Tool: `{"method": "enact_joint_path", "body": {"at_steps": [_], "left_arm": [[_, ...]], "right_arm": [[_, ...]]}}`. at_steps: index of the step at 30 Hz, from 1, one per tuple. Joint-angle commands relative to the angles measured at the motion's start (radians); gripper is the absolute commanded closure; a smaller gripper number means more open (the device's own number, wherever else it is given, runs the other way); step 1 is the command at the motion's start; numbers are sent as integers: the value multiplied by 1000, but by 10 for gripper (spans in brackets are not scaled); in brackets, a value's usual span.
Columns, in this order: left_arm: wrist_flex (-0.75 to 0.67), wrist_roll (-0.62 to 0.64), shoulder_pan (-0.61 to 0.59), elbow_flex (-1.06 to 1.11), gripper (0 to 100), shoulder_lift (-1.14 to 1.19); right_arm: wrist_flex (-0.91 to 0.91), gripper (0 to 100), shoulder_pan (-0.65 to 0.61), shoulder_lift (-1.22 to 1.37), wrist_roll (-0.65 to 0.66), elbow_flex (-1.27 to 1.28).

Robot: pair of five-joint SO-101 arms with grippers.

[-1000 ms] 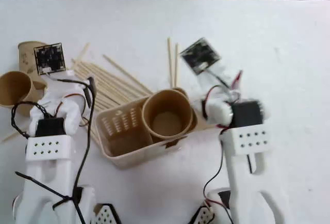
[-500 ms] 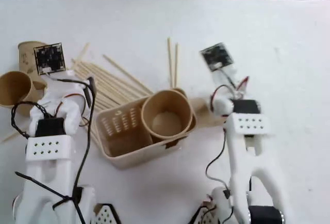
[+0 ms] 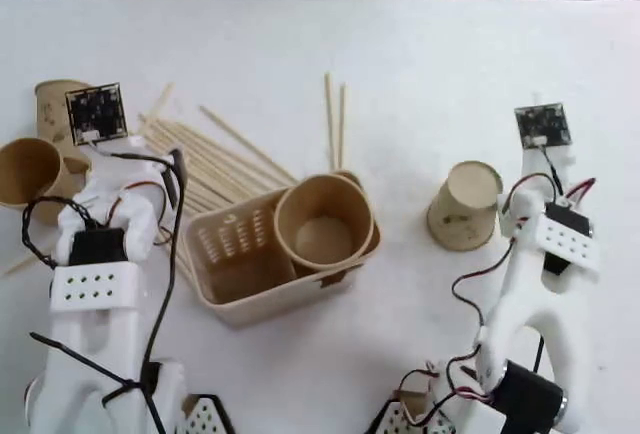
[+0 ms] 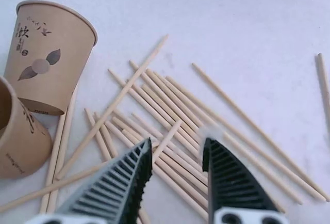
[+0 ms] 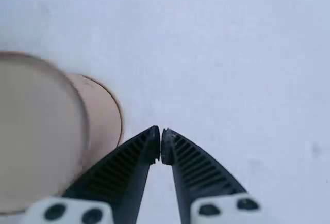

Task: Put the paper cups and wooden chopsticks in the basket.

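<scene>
The white worktop (image 3: 480,64) has a broad run of plain surface from its middle out to the far right corner. Two white arms rise from the near edge. The left arm (image 3: 95,254) stands by the left edge, and the left gripper (image 4: 178,157) is released, with its toothed black jaws apart over the chopstick heap. The right arm (image 3: 545,254) stands toward the right edge, and the right gripper (image 5: 161,145) is clenched on nothing, its tips meeting just beside a cup. One basket (image 3: 235,299) sits in the middle toward the near edge, skewed to that edge; it is beige, rectangular and slot-walled. There are four brown paper cups, all round and tapered. One cup in the basket (image 3: 325,224) sits mouth up at its right end. One inverted cup (image 3: 463,206) sits base up between the basket and the right arm, with open worktop all round it. Two left cups (image 3: 25,169) sit close together at the left edge. The wooden chopsticks are thin, pale and straight. The heap (image 3: 215,159) fans out between the left cups and the basket, too crossed over to count exactly. Two more, the pair (image 3: 335,119), lie parallel just beyond the basket toward the far edge.
</scene>
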Motion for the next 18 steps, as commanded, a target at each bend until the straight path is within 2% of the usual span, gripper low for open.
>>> {"method": "enact_joint_path", "body": {"at_steps": [1,4,6,9,11,14,18], "left_arm": [[-40,-9,12,-5,825,-1],[-40,-9,12,-5,825,-1],[-40,-9,8,-5,825,-1],[-40,-9,7,-5,825,-1],[-37,-9,7,-5,825,-1],[-37,-9,7,-5,825,-1],[-37,-9,7,-5,825,-1]], "right_arm": [[189,979,8,-143,-57,-164],[406,923,-58,-259,-121,-315],[524,882,-156,-314,-130,-374],[602,872,-312,-357,-133,-387],[602,872,-372,-352,-137,-387],[562,872,-367,-303,-133,-387],[479,872,-260,-160,-118,-387]]}}
